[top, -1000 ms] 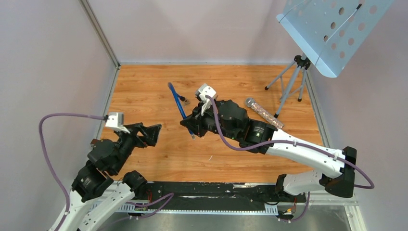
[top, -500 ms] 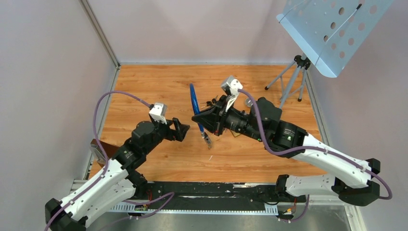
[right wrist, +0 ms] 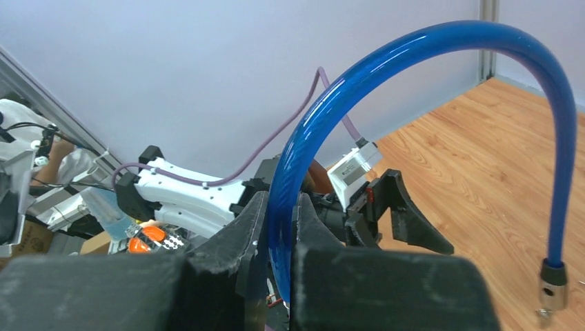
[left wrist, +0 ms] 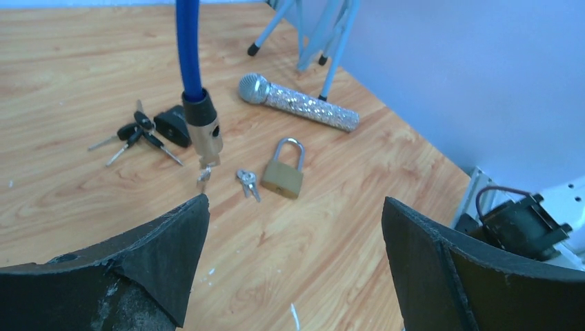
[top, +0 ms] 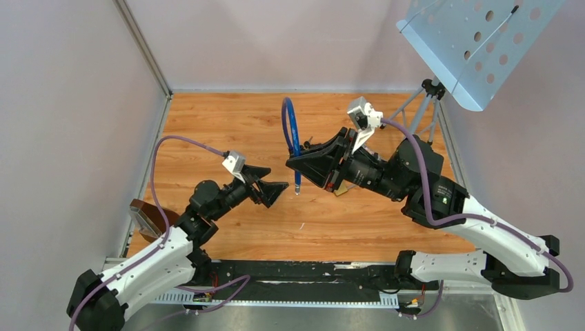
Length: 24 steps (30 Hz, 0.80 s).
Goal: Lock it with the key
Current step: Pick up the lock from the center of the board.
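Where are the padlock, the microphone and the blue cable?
Padlock (left wrist: 282, 179): left wrist view, brass body.
Microphone (left wrist: 310, 109): left wrist view, glittery handle.
Blue cable (right wrist: 448, 38): right wrist view, top of its arch.

Blue cable lock (left wrist: 188, 48): arches in mid-air, brass-tipped end hanging downward. Black-headed keys (left wrist: 134, 132): lie flat on the wooden tabletop (left wrist: 69, 55) below it.

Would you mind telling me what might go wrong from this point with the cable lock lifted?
The right gripper pinches the blue cable lock at one spot only, so its metal end dangles free and may swing away from the open left gripper. Black-headed keys and small keys both lie nearby, so the wrong set might be picked.
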Motion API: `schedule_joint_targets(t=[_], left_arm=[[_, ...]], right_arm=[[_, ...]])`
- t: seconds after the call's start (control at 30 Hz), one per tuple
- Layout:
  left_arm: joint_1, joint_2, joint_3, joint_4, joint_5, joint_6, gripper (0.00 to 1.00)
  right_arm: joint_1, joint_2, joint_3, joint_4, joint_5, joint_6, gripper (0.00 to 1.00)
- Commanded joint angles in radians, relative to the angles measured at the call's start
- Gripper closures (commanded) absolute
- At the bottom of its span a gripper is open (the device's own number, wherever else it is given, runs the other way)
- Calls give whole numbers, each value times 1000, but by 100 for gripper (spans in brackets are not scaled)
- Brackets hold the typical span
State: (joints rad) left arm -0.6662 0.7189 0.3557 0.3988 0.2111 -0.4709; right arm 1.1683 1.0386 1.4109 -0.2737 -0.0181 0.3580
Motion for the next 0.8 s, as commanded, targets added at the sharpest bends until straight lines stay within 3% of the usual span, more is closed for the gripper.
schedule_joint_targets(t=[0.0,0.33,0.57,0.63,0.67,0.77], left_arm=[[0,95,39,179,-82,12,0],[-29,328,137,434,-70,-15,3],[-68,442,155,532,22,-47,4],[-70,474,160,553,33,-71,11],[-70,495,165,554,38,-75,21],[-70,522,175,537,56,-89,37]], right_arm=[[-1,-20,89,87,-66,4,100],[-1,-12,131,96,-95,12,100],[0,-7,147,109,-131,19,100],[-1,-9,148,114,-142,23,100],[-1,-11,148,115,-144,24,100],[-1,-16,148,117,-143,20,100]])
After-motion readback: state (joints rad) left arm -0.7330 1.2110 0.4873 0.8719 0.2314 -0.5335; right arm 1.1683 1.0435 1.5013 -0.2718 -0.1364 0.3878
